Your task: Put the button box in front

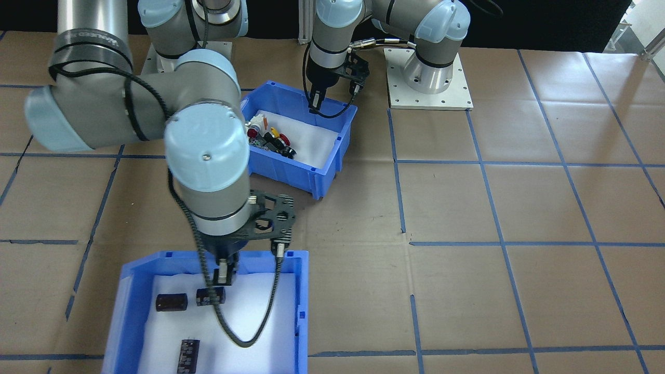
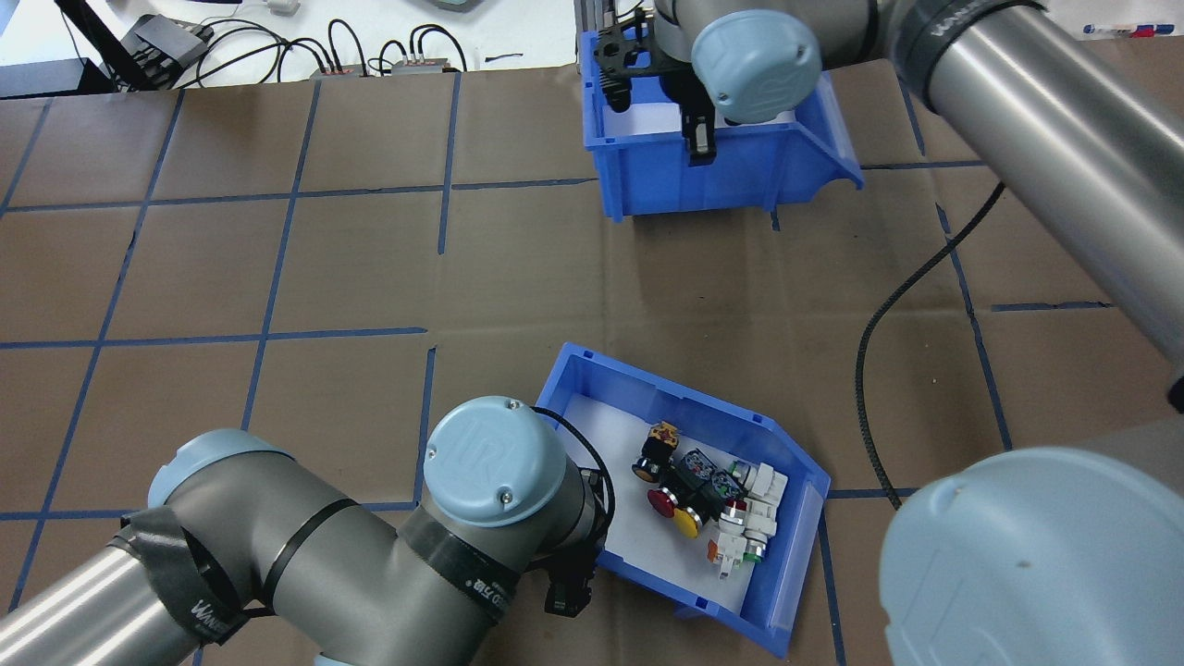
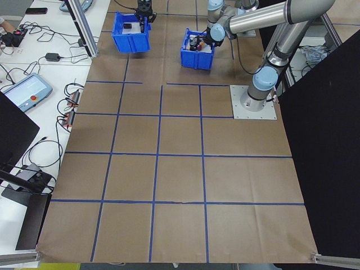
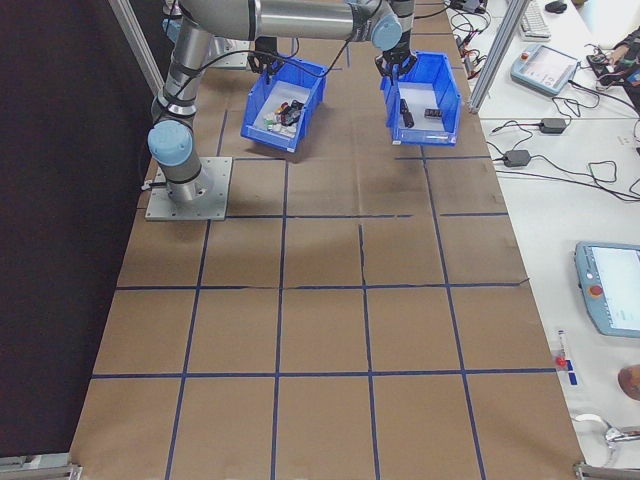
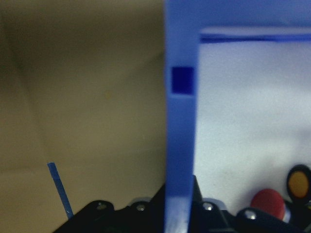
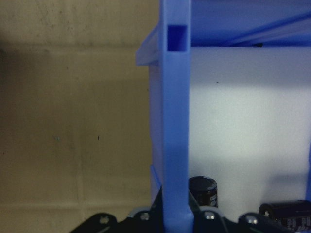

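Note:
The button box [image 1: 291, 174] is a blue bin with a white liner, standing skewed near my base [image 2: 647, 388]. Red, yellow, black and white push buttons [image 2: 708, 499] are heaped at one side of it. My left gripper [image 1: 315, 104] is shut on its near wall. The left wrist view shows that blue wall [image 5: 180, 121] running straight between the fingers, with a red and a yellow button beside it. My right gripper [image 1: 224, 275] is shut on the near wall of the other blue bin [image 1: 130, 270]. That bin holds dark capacitors [image 1: 171, 302] and stands further from my base.
The capacitor bin [image 2: 684, 180] lies near the table's far edge, with cables [image 2: 370, 55] on the white bench behind it. A black cable [image 2: 888, 351] hangs from my right arm over the table's middle. The left arm's base plate [image 1: 428, 78] sits beside the button box.

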